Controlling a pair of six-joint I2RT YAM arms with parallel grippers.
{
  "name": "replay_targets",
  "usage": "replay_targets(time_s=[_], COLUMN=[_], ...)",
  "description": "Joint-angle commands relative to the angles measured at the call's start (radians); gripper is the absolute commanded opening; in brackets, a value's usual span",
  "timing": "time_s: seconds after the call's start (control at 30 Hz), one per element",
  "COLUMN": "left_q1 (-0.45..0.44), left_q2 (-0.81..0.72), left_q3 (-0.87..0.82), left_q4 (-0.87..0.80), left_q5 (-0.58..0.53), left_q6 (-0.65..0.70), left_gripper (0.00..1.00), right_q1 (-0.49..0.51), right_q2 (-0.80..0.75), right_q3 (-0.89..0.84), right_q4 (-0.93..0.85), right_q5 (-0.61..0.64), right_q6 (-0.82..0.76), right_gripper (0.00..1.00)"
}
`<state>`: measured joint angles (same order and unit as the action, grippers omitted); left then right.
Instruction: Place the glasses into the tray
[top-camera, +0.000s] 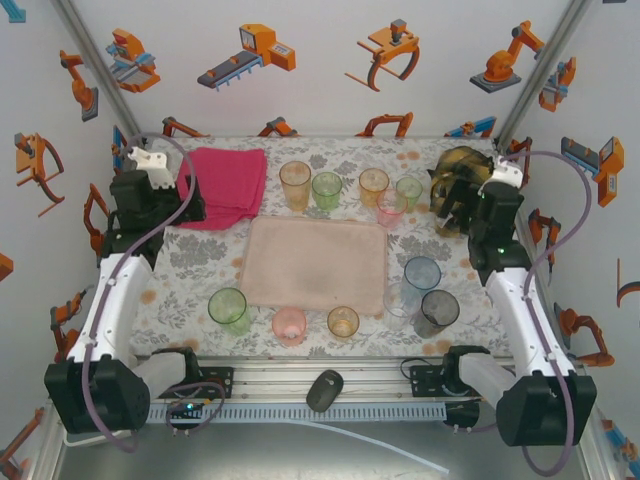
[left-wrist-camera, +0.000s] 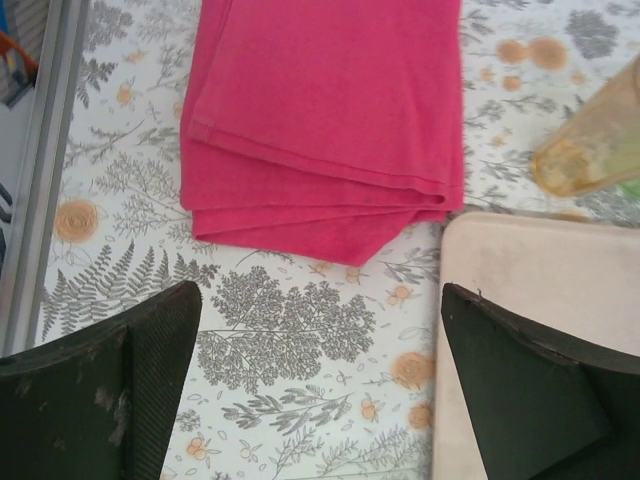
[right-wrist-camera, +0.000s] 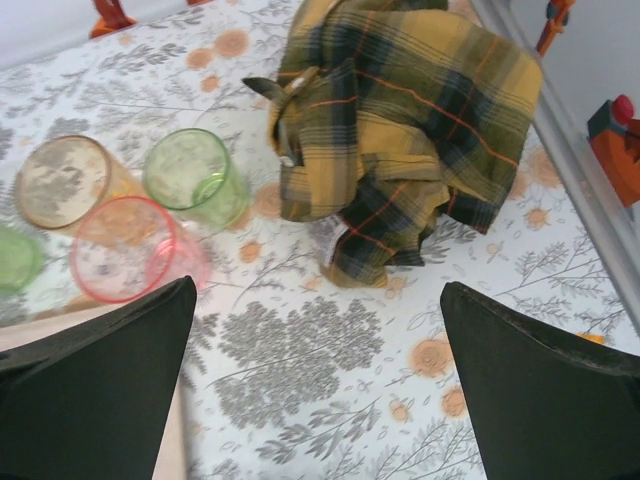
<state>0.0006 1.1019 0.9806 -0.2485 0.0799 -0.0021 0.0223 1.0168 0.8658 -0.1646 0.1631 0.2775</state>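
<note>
The right hand (right-wrist-camera: 318, 300) is hovering spread wide and empty; the pink glass (right-wrist-camera: 125, 250) is standing ahead-left of it, the tray (top-camera: 315, 262) lying left and behind.

flat rectangular tray (top-camera: 315, 265): plain pale pink. folded cloth (top-camera: 225, 185): plain magenta. crumpled plaid cloth (top-camera: 455, 178): yellow and dark green checks, thin orange lines. bench (top-camera: 200, 260) cover: white, printed with grey ferns and orange flowers. translucent plastic glasses (top-camera: 295, 185): orange, green, pink, pale blue, smoky grey, clear. jaws: black. walls (top-camera: 320, 90): white, orange robot pictures.
</note>
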Motion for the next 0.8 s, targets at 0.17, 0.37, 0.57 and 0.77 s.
replay_targets(time_s=[0.17, 0.37, 0.57, 0.77], left_q1=[0.002, 0.002, 0.000, 0.001], left_q2=[-0.032, -0.021, -0.012, 0.016], left_q3=[0.107, 0.185, 0.264, 0.390], left_q4=[-0.336, -0.496, -0.582, -0.711], left_q5=[0.171, 0.180, 0.237, 0.278], left_q6=[0.135, 0.178, 0.166, 0.201], left_gripper=[0.97, 0.97, 0.97, 0.97], right_q1=[0.089, 0.143, 0.144, 0.163], right_q2=[0.115, 0.190, 0.097, -0.013], right_q3=[0.314, 0.635, 0.448, 0.278], right_q4=[-0.399, -0.699, -0.480, -0.475], right_q5=[-0.089, -0.130, -0.427, -0.408], right_q6=[0.143, 0.261, 0.171, 0.187], right_gripper=[0.99, 0.99, 0.99, 0.78])
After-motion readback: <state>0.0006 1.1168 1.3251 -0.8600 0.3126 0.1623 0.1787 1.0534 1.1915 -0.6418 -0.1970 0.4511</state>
